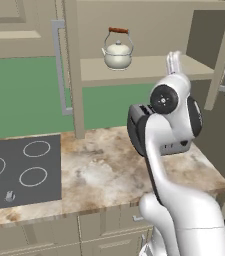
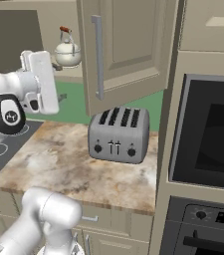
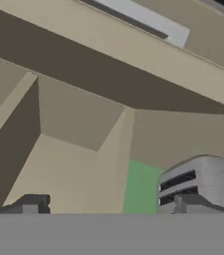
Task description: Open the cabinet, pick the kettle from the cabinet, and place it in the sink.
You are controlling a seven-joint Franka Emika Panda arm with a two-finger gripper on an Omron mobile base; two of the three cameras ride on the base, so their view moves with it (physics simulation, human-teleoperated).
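Observation:
The cabinet [image 1: 149,30] stands with both doors swung open; its left door's silver handle [image 1: 59,65] and its right door [image 2: 128,50] show. The cream-white kettle [image 1: 118,50] [image 2: 67,52] sits upright on the cabinet shelf [image 1: 149,70], its wooden handle bar on top. My gripper [image 1: 174,61] [image 2: 28,56] is raised in front of the shelf, to the right of the kettle and apart from it. In the hand view my gripper [image 3: 108,205] is open, with nothing between its wide-set fingertips [image 3: 31,204]. The sink is out of view.
A grey toaster [image 2: 118,134] [image 3: 203,182] stands on the marble counter [image 1: 104,165] under the right door. A black cooktop [image 1: 21,170] lies at the counter's left. A built-in oven [image 2: 208,134] fills the tall unit on the right.

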